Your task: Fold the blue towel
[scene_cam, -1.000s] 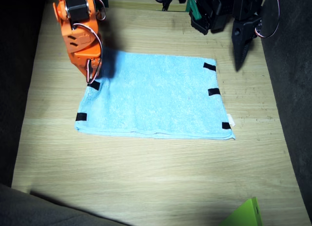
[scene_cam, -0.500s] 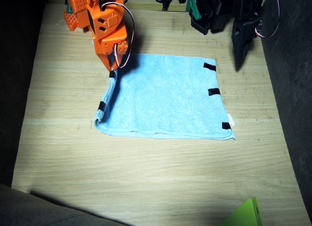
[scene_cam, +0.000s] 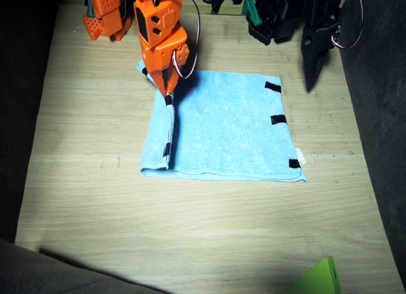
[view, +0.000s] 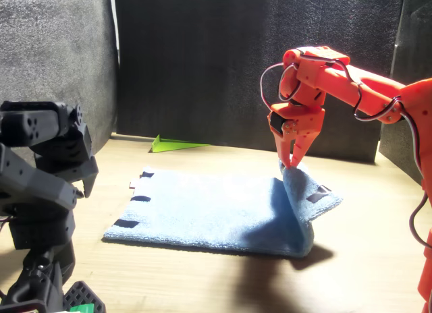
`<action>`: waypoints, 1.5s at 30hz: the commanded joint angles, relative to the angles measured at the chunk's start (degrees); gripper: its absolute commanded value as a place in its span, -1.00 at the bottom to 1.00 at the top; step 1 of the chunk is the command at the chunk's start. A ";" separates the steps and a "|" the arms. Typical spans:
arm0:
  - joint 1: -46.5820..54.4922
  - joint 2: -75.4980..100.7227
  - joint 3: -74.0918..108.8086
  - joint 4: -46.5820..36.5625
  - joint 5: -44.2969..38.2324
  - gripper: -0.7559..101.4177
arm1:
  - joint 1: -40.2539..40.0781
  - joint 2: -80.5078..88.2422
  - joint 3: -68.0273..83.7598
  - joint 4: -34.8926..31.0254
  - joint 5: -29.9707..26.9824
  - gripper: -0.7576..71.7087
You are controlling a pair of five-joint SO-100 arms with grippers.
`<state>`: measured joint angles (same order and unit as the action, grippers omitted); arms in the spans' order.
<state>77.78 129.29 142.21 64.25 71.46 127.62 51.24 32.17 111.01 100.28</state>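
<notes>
The blue towel (scene_cam: 235, 132) lies flat on the wooden table, with black tape strips (scene_cam: 278, 119) along the edge nearest the left arm and a white tag (scene_cam: 302, 158) at one corner. My orange right gripper (scene_cam: 168, 94) is shut on the opposite edge and holds it up, so that side curls over the flat part. The front view shows the raised flap of the towel (view: 300, 191) hanging from the right gripper (view: 291, 164). My black left gripper (scene_cam: 311, 75) hangs beyond the towel's far corner, jaws together, holding nothing.
A green wedge-shaped object (scene_cam: 320, 278) sits at the table's near edge, also seen as the green wedge (view: 177, 144) in the front view. Dark walls surround the wooden table (scene_cam: 190, 230). The black left arm (view: 47, 171) stands close to the front camera.
The right gripper has carried the towel's taped edge up and across towards the left arm, folding that side over. The left arm has not moved.
</notes>
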 commanded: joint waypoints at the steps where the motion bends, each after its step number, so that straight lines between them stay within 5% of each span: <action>1: 0.44 1.76 0.00 0.26 0.62 -0.91 | 1.85 -1.32 -4.66 0.26 -1.41 -0.98; 45: 0.44 3.16 0.70 0.53 0.53 -0.91 | 9.40 -21.80 -22.85 0.26 -12.39 -0.98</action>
<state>77.78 131.04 142.21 64.25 71.19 135.88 27.86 11.07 111.01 88.51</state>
